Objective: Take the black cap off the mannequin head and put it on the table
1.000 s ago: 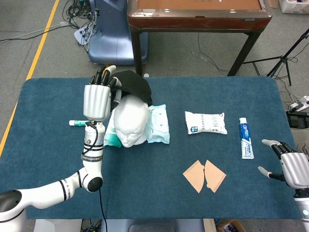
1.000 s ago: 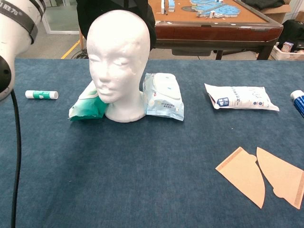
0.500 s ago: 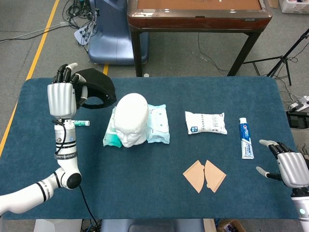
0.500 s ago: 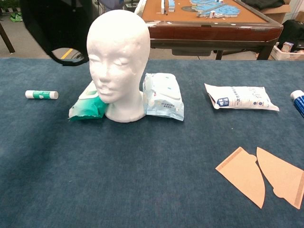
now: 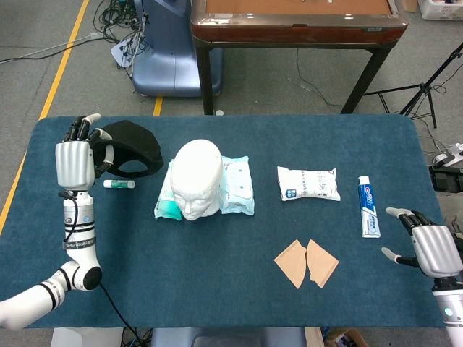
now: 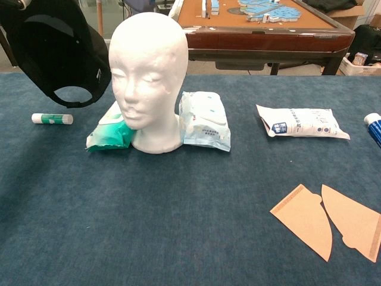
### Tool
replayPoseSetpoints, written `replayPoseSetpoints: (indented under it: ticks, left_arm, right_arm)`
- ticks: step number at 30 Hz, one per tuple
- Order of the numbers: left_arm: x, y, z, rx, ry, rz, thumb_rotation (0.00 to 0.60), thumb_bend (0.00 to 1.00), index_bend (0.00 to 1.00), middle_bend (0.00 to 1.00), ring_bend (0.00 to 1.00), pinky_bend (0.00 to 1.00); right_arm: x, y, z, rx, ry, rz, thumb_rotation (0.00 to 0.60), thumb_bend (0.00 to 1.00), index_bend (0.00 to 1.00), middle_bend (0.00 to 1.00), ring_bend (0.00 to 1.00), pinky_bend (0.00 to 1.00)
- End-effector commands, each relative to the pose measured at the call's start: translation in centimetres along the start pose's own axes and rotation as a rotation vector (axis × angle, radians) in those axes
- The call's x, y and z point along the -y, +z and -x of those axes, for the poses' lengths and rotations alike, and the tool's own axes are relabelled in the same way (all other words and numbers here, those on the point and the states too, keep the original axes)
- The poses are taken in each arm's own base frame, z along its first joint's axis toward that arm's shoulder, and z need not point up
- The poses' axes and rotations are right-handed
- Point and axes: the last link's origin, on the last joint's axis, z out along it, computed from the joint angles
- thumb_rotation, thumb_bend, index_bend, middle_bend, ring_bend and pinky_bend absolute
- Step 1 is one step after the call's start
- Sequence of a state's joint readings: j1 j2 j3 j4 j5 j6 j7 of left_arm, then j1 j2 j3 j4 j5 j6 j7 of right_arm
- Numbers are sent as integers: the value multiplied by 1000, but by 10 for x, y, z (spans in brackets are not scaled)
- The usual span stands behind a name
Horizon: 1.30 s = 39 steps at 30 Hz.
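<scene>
The white mannequin head [image 5: 197, 178] [image 6: 149, 77] stands bare on the blue table, left of centre. Left of it, above the table, my left hand [image 5: 75, 160] grips the black cap [image 5: 132, 147] by one edge. In the chest view the cap [image 6: 59, 53] hangs in the air at the upper left, its inside facing the camera and the hand itself almost out of frame. My right hand [image 5: 432, 249] hovers at the table's near right corner, fingers spread and holding nothing.
Teal [image 5: 166, 202] and pale blue [image 5: 236, 186] wipe packs lean against the mannequin's base. A small white-and-green tube [image 5: 119, 184] lies under the cap. Further right are a white pouch [image 5: 308, 183], a toothpaste tube [image 5: 369, 206] and two tan paper filters [image 5: 307, 262].
My left hand carried the cap off the mannequin head and out to the left, then lowered it somewhat. The mannequin head is now bare. The right hand barely moved.
</scene>
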State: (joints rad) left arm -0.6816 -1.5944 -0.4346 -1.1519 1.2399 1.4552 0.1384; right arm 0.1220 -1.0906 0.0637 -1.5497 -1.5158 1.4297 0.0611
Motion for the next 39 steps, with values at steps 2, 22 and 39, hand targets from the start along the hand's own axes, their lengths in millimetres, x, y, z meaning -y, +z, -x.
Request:
replayPoseSetpoints:
  ticks: [2, 22, 39]
  left_arm:
    - [25, -22, 5, 8, -5, 14, 600, 426, 687, 231, 184, 383]
    - [73, -135, -6, 185, 45, 118, 600, 425, 698, 232, 184, 369]
    - [85, -212, -43, 497, 313, 103, 600, 377, 569, 228, 174, 302]
  right_arm:
    - [0, 2, 1, 5, -3, 1, 600, 138, 258, 315, 283, 524]
    - [5, 4, 5, 17, -21, -3, 600, 138, 259, 315, 283, 524]
    - [6, 3, 6, 19, -26, -6, 600, 138, 259, 315, 283, 524]
